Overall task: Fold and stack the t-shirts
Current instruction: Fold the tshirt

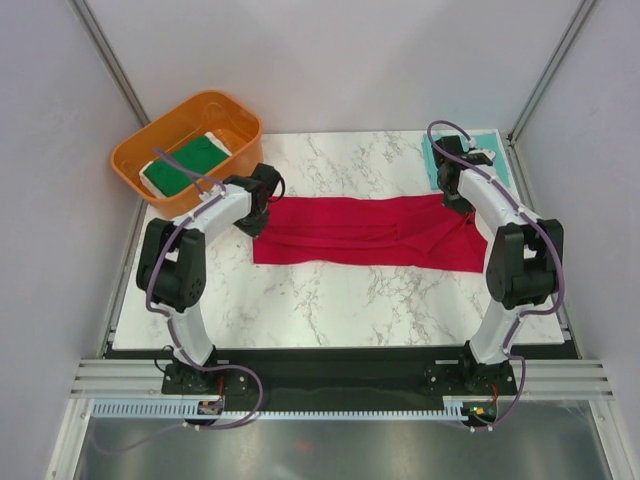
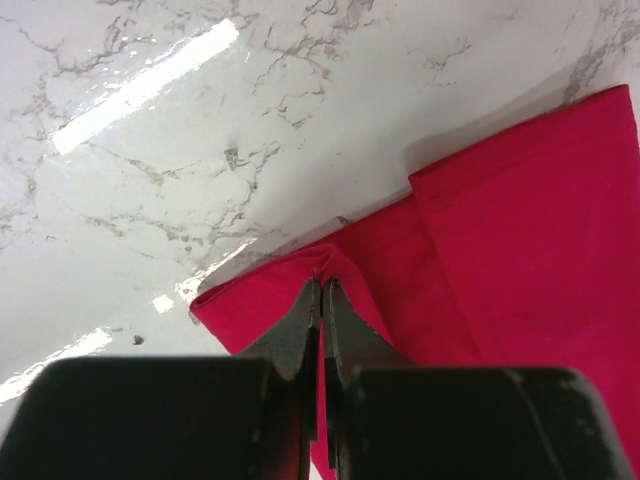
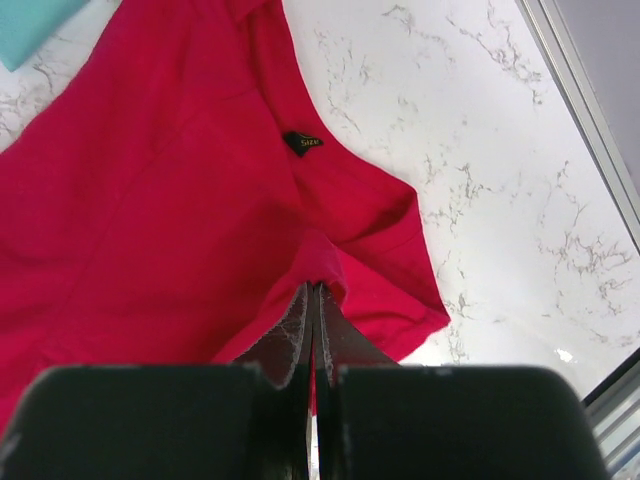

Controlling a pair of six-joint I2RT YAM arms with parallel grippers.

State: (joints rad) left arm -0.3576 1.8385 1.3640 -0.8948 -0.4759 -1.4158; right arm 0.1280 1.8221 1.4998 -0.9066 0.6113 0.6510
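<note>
The bright red t-shirt (image 1: 365, 232) lies stretched left to right across the marble table, folded into a long band. My left gripper (image 2: 322, 290) is shut on the shirt's left end (image 2: 300, 275); in the top view it sits at the left end (image 1: 262, 212). My right gripper (image 3: 313, 292) is shut on the shirt's right end (image 3: 330, 265), near the collar tag (image 3: 302, 142); in the top view it is at the right end (image 1: 458, 200). The teal t-shirt (image 1: 497, 150) lies flat at the far right corner, partly behind the right arm. The dark green t-shirt with a white edge (image 1: 185, 164) lies in the orange tub.
The orange plastic tub (image 1: 222, 108) stands at the far left corner, partly off the table. Grey enclosure walls and metal posts surround the table (image 1: 340, 300). The table's right edge and frame show in the right wrist view (image 3: 600, 130).
</note>
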